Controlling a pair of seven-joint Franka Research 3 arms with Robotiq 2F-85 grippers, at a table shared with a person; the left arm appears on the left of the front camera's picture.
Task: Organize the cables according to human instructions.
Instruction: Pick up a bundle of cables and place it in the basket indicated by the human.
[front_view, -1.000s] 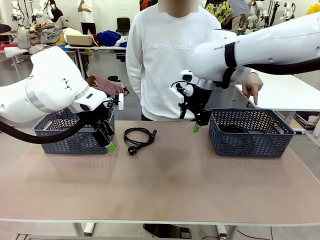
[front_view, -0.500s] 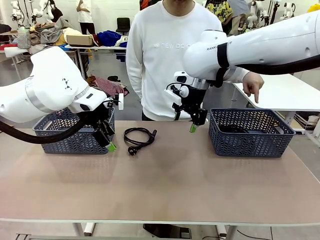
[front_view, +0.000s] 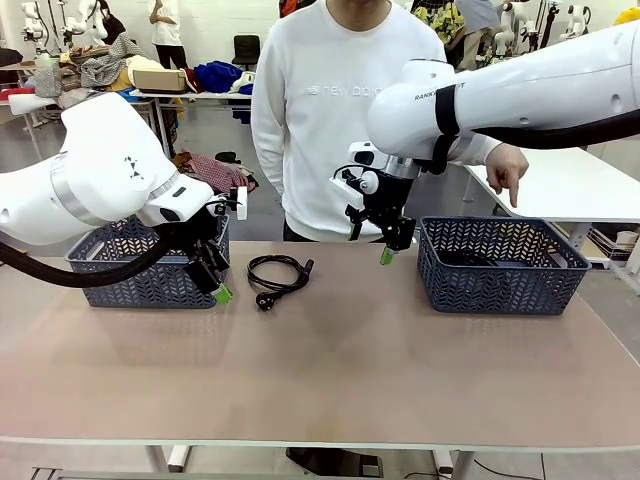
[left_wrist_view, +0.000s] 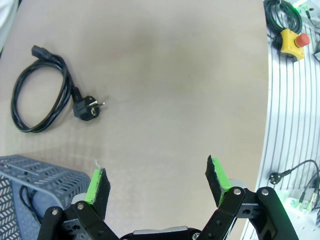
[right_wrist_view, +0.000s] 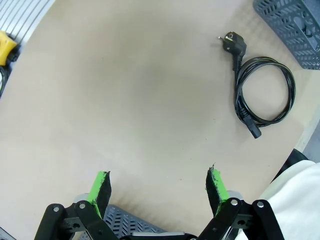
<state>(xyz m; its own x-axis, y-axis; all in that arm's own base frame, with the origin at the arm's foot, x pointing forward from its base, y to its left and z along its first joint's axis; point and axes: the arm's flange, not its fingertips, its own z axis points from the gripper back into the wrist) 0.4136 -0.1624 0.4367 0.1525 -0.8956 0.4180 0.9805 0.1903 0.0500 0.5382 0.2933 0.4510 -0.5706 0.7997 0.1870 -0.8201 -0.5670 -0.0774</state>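
One coiled black cable (front_view: 279, 272) with a chunky plug lies on the table between the two baskets; it also shows as the cable (left_wrist_view: 44, 94) in the left wrist view and the cable (right_wrist_view: 260, 92) in the right wrist view. My left gripper (front_view: 215, 282) hangs open beside the left basket (front_view: 150, 262), just left of that cable. My right gripper (front_view: 389, 248) is open above the table, next to the right basket (front_view: 500, 265), which holds a dark cable (front_view: 470, 259). A cord (left_wrist_view: 27, 200) lies in the left basket. The person's hand (front_view: 505, 170) points down at the right basket.
The person in a white sweatshirt (front_view: 340, 110) stands at the far edge. A yellow box with a red button (left_wrist_view: 291, 40) and loose wires sit on the metal rail beside the table. Bare tabletop (front_view: 330, 370) spreads across the front.
My right gripper has moved a little left, away from the right basket. The left arm and the cable on the table have stayed put.
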